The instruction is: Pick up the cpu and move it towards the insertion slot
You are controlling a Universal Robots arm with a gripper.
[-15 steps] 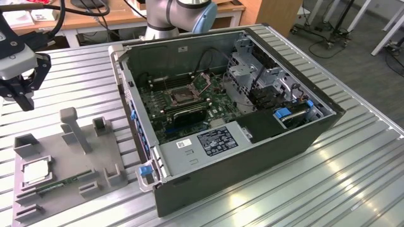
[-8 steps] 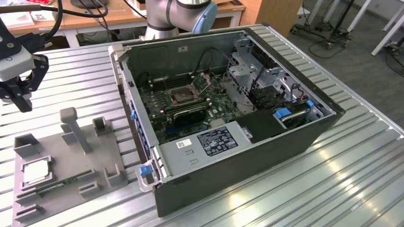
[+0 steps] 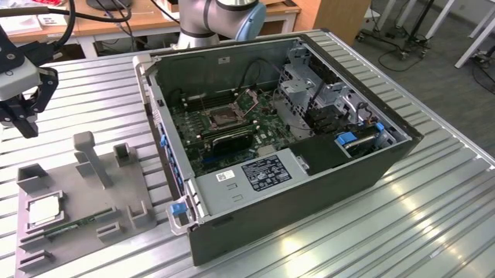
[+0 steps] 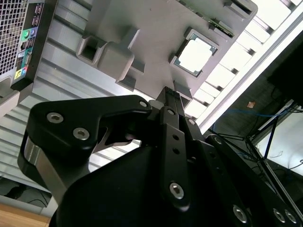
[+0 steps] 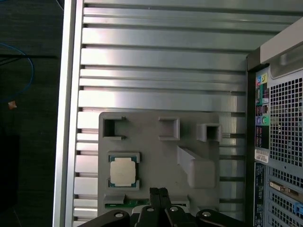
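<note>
The arm hangs over the ribbed metal table (image 3: 433,220) at the exterior view's left. Its gripper (image 3: 29,130) points downward near the grey fixture (image 3: 77,197), touching nothing, and its two fingers (image 5: 154,198) are pressed together with nothing between them. The cpu (image 3: 44,211) lies flat, silvery face up, in a square pocket of that fixture just beside a green memory stick (image 3: 73,225). Being square it has no long axis, and its sides run parallel to the fixture's edges. It is well apart from the insertion slot (image 3: 224,119) on the green board inside the open computer case (image 3: 309,202).
</note>
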